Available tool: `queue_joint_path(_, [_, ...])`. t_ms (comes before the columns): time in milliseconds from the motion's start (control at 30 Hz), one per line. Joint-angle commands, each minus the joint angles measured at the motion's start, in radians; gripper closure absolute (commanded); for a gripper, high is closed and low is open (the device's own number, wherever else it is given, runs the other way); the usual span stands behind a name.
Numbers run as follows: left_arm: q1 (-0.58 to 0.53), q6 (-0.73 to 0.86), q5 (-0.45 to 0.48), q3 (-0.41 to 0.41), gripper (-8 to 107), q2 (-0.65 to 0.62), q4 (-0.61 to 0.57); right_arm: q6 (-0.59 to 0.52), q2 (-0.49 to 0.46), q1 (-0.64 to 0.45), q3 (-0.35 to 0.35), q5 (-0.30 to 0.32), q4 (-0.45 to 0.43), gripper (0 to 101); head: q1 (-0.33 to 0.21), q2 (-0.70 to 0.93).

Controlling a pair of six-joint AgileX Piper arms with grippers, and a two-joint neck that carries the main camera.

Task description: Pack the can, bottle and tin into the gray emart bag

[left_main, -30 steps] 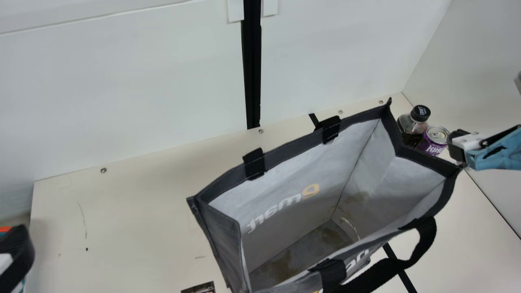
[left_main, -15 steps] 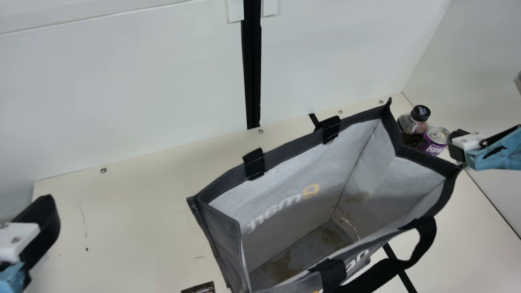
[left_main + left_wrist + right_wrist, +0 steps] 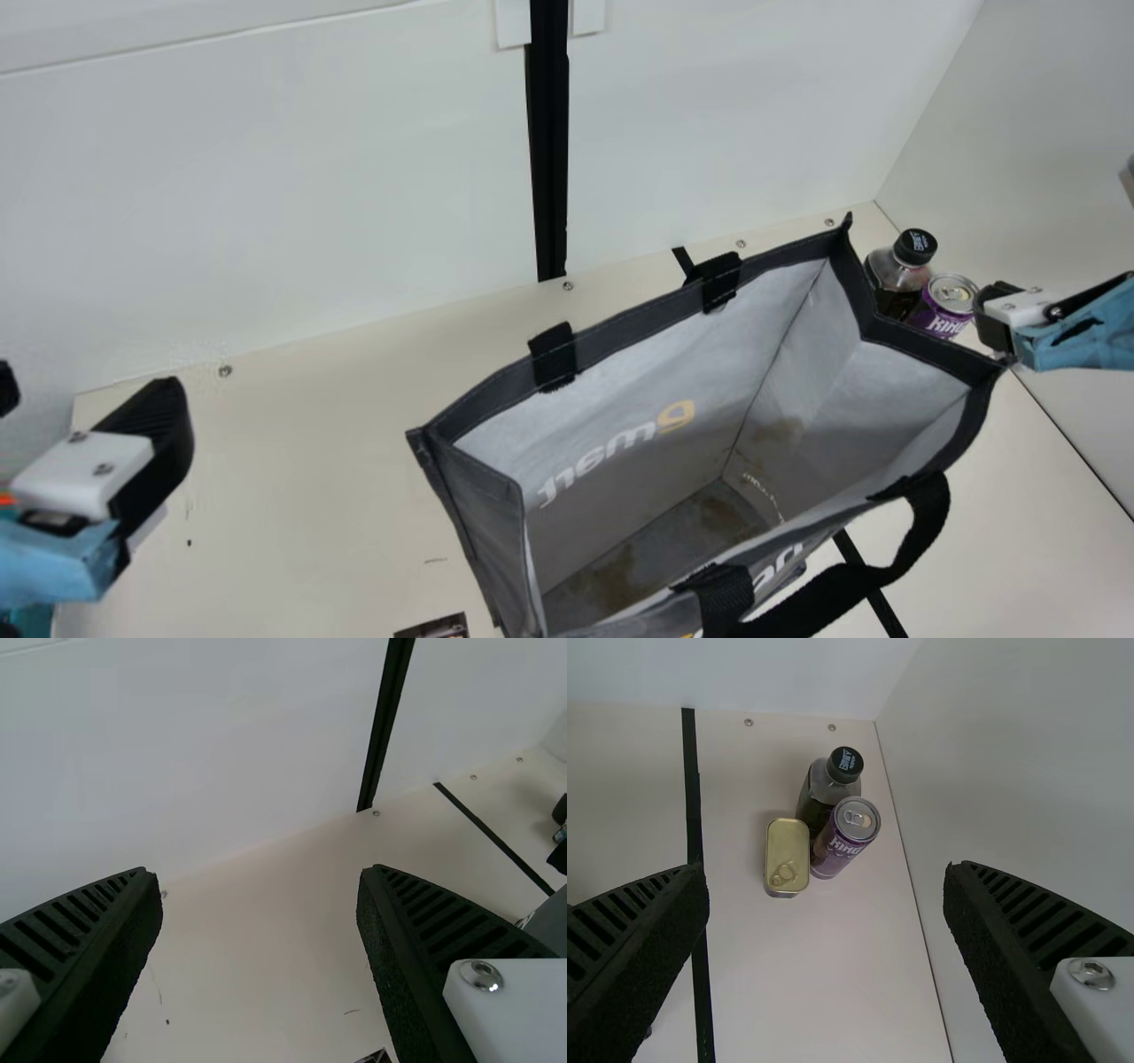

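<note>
The gray bag [image 3: 797,381] stands open-topped in the main view. My left gripper [image 3: 89,381] is at the left, apart from the bag, and in its wrist view the left gripper [image 3: 259,873] is open over bare table. Beyond the bag's right end stand the dark bottle [image 3: 893,282] and purple can [image 3: 943,306], with my right gripper [image 3: 994,319] beside them. The right wrist view shows that gripper [image 3: 826,870] open and empty, with the bottle [image 3: 824,793], can [image 3: 842,842] and gold tin [image 3: 787,855] grouped close together, bottle and can upright.
A small dark printed item [image 3: 438,627] lies at the main view's bottom edge, left of the bag. The bag's black handle [image 3: 921,523] loops out over the table on the near side. White walls stand behind the table and at its right.
My left gripper has come in from the lower left edge of the main view, moving right and up over the table. The right gripper, bag, bottle and can are where they were.
</note>
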Motion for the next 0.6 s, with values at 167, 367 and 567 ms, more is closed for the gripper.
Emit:
queue_joint_path(167, [-0.036,0.023,0.001,-0.062,9,0.040,-0.004,0.000,0.000,0.000,0.000,0.000,0.000,10,-0.023,-0.001])
queue_joint_path(367, [-0.074,0.046,0.009,-0.120,9,0.076,-0.013,0.000,0.000,0.000,0.000,0.000,0.000,10,-0.023,-0.001])
queue_joint_path(567, [-0.119,0.068,0.023,-0.185,9,0.115,-0.023,0.000,0.000,0.000,0.000,0.000,0.000,10,-0.023,-0.001])
